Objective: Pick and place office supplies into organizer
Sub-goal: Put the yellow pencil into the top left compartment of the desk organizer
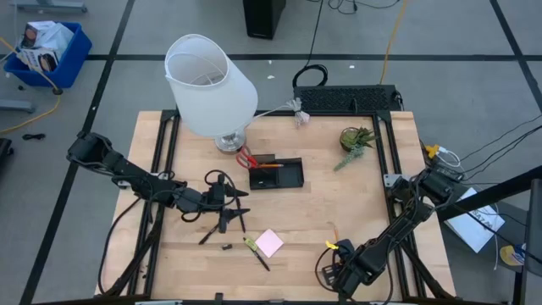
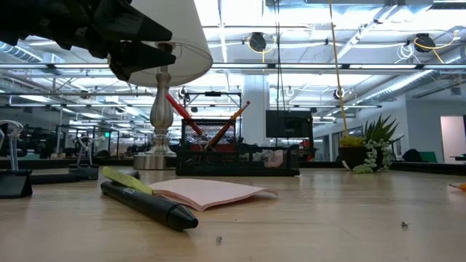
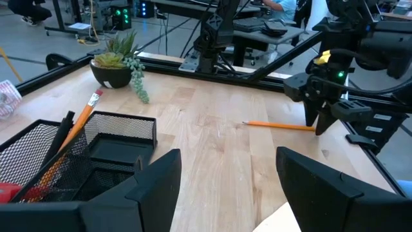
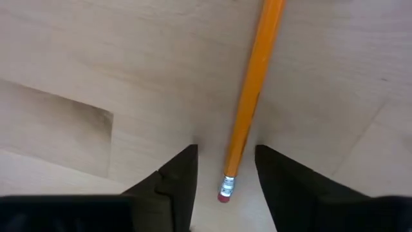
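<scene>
The black mesh organizer (image 1: 276,174) (image 3: 96,151) sits mid-table and holds the red-handled scissors (image 1: 246,158) and an orange pencil (image 3: 77,129) leaning upright. The pink sticky-note pad (image 1: 270,243) (image 2: 211,191), the yellow-green marker (image 2: 125,179) and a black pen (image 2: 149,207) lie near the table's near edge. Black pens (image 1: 209,231) lie under my left gripper (image 1: 240,206) (image 3: 228,161), which hangs open above the table and is empty. My right gripper (image 4: 225,154) (image 3: 320,124) points down, open, one finger on each side of the eraser end of an orange pencil (image 4: 252,84) (image 3: 280,125) lying flat on the table.
A white-shaded lamp (image 1: 209,85) stands at the far left behind the organizer. A small green potted plant (image 1: 356,140) (image 3: 116,61) is at the far right. A tiny black bit (image 1: 227,246) lies near the pad. Bare wood lies between the organizer and the right gripper.
</scene>
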Tool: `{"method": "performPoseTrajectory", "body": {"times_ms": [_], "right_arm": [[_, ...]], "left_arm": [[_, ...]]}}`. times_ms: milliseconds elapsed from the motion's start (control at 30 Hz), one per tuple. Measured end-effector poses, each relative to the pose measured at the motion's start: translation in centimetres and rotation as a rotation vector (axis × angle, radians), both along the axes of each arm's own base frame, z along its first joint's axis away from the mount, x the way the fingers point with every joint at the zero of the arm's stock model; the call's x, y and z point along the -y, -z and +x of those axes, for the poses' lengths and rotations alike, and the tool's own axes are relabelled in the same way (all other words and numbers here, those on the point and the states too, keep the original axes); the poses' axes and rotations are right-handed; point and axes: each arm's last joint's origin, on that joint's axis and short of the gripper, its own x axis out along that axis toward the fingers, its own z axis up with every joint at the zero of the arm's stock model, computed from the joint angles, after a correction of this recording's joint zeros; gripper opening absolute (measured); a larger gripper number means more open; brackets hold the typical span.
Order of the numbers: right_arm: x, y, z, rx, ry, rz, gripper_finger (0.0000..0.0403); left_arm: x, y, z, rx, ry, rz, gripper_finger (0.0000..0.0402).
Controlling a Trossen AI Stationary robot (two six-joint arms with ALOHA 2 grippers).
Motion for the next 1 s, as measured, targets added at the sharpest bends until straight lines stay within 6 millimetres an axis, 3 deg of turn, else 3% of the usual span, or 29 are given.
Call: {"method": "performPoseTrajectory", "body": {"times_ms": [333, 733, 1000], "right_arm": [[0.1, 0.4, 0.2, -0.008, -0.032, -0.003, 0.0101], [0.9, 0.5, 0.7, 0.035, -0.124, -0.064, 0.0013], [1.3, 0.6, 0.9, 0.11, -0.146, -0.163, 0.0016]], "left_arm": [[0.0, 0.0, 0.0, 0.0, 0.0, 0.0, 0.0255], [0.0, 0.0, 0.0, 0.0, 0.0, 0.0, 0.0255], [0.0, 0.0, 0.0, 0.0, 0.0, 0.0, 0.0255]]}}
